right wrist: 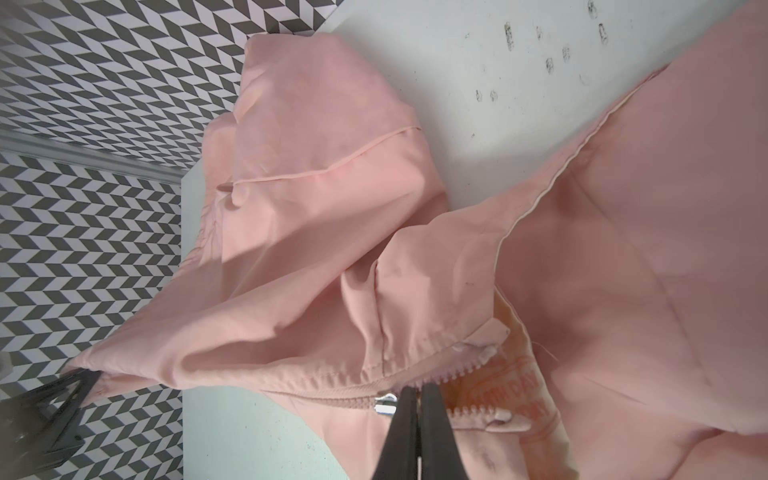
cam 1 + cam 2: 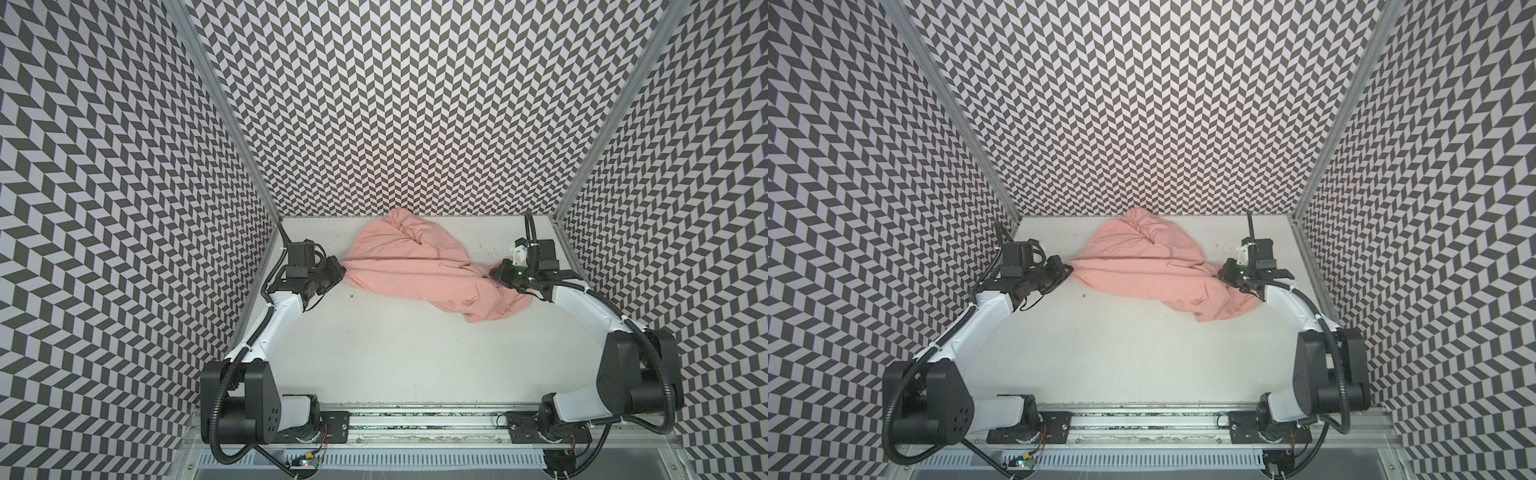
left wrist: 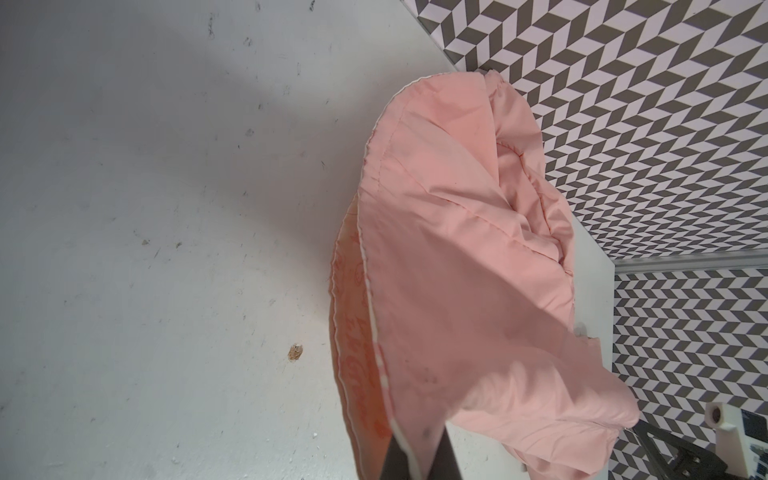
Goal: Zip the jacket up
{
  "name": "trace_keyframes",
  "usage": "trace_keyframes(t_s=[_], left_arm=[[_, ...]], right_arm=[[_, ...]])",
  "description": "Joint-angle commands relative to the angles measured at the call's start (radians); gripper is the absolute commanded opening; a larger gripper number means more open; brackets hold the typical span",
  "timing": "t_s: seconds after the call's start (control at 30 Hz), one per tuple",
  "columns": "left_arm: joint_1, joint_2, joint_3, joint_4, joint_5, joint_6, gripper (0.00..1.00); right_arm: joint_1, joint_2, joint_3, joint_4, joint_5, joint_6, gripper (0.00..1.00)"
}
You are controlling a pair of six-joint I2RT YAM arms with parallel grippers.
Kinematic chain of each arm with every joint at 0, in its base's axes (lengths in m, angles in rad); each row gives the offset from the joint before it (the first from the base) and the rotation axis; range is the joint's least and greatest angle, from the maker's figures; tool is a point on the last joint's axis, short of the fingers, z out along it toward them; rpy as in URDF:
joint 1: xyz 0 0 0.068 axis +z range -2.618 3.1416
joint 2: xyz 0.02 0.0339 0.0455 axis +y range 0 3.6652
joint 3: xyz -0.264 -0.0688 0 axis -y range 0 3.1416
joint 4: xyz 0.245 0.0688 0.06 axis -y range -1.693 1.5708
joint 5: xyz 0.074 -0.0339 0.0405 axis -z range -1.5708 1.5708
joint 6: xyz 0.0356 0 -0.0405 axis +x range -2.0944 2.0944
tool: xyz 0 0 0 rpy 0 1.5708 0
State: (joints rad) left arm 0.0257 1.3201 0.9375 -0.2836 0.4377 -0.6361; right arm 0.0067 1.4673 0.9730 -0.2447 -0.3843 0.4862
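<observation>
Left gripper (image 2: 338, 272): black jaws pinched shut on the white-piped edge (image 3: 370, 282) of the small salmon-pink fabric jacket (image 2: 407, 266). The jacket stretches from these jaws across to the right gripper (image 2: 494, 274), its bulk lying on the scuffed white table (image 2: 395, 353) between them. Right gripper: jaws clamped tight on the pink zipper (image 1: 332, 399), just beside its silver slider (image 1: 384, 405). Cream printed lining (image 1: 523, 374) shows past the tips.
</observation>
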Motion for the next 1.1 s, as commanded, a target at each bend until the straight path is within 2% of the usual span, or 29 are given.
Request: trace_keyframes(t_s=[0.0,0.43,0.67,0.7,0.73,0.8,0.83,0.87,0.9,0.97,1.0,1.07], left_arm=[[0.023,-0.005,-0.003,0.03,-0.052,-0.013,0.0],[0.052,-0.003,0.003,0.029,-0.044,-0.015,0.0],[0.057,0.006,0.021,0.024,-0.031,-0.011,0.0],[0.058,0.007,0.025,0.022,-0.027,-0.008,0.07],[0.057,0.007,0.029,0.018,-0.026,-0.004,0.19],[0.059,0.0,0.037,0.008,-0.034,-0.002,0.51],[0.057,-0.005,0.043,-0.003,-0.042,0.002,0.63],[0.057,-0.012,0.051,-0.014,-0.053,0.006,0.97],[0.058,-0.021,0.057,-0.024,-0.061,0.01,1.0],[0.061,-0.041,0.071,-0.042,-0.069,0.018,1.0],[0.062,-0.056,0.075,-0.046,-0.07,0.024,1.0],[0.063,-0.088,0.084,-0.048,-0.084,0.035,1.0]], right_arm=[[-0.024,-0.039,0.02,-0.016,0.065,-0.018,0.0],[-0.064,-0.05,0.033,-0.051,0.1,-0.005,0.0],[-0.07,-0.049,0.053,-0.044,0.061,-0.004,0.0],[-0.07,-0.048,0.058,-0.044,0.037,-0.01,0.0],[-0.07,-0.047,0.062,-0.041,0.011,-0.019,0.0],[-0.07,-0.043,0.074,-0.044,-0.03,-0.029,0.0],[-0.07,-0.042,0.081,-0.054,-0.038,-0.034,0.12],[-0.07,-0.042,0.088,-0.069,-0.038,-0.038,0.31],[-0.07,-0.043,0.095,-0.085,-0.028,-0.043,0.45],[-0.07,-0.056,0.099,-0.114,0.006,-0.048,0.63],[-0.071,-0.067,0.098,-0.125,0.025,-0.05,0.69],[-0.071,-0.092,0.101,-0.146,0.068,-0.048,0.73]])
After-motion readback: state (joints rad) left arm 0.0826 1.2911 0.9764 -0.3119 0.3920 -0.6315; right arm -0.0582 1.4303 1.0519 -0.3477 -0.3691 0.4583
